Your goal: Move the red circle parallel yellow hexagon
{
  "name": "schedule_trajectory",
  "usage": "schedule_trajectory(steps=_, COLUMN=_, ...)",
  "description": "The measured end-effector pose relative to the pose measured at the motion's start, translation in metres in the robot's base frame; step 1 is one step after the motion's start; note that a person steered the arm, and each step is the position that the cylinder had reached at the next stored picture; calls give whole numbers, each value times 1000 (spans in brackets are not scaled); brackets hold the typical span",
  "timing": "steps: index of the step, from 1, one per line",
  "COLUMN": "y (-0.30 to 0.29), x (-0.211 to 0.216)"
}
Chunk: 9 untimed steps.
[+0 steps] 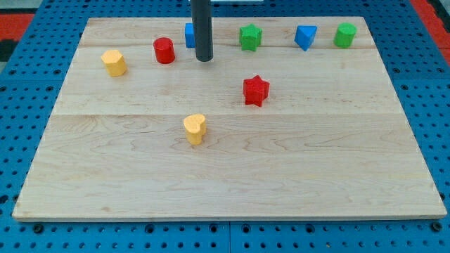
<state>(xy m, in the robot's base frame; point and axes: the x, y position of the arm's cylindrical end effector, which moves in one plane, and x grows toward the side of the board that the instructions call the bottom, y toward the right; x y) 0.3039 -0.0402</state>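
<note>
The red circle [164, 50] stands near the view's top left on the wooden board [232, 183]. The yellow hexagon [113, 62] sits to its left and slightly lower, a short gap apart. My tip [204, 59] is just to the right of the red circle, a small gap away, at about the same height in the view. The dark rod rises from the tip to the view's top and hides most of a blue block [189, 35] behind it.
A green star [249, 37], a blue block [305, 36] and a green block [344, 34] line the view's top edge. A red star [256, 91] sits right of centre. A yellow heart [195, 128] sits near the middle.
</note>
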Motion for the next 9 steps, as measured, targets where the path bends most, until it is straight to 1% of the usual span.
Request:
schedule_trajectory(steps=1, y=-15, x=-3)
schedule_trajectory(steps=2, y=-37, x=-29)
schedule_trajectory(steps=3, y=-69, x=-29)
schedule_trajectory(steps=4, y=-90, x=-21)
schedule_trajectory(steps=7, y=-93, x=-20)
schedule_trajectory(steps=8, y=-105, x=-38)
schedule_trajectory(steps=9, y=-110, x=-45)
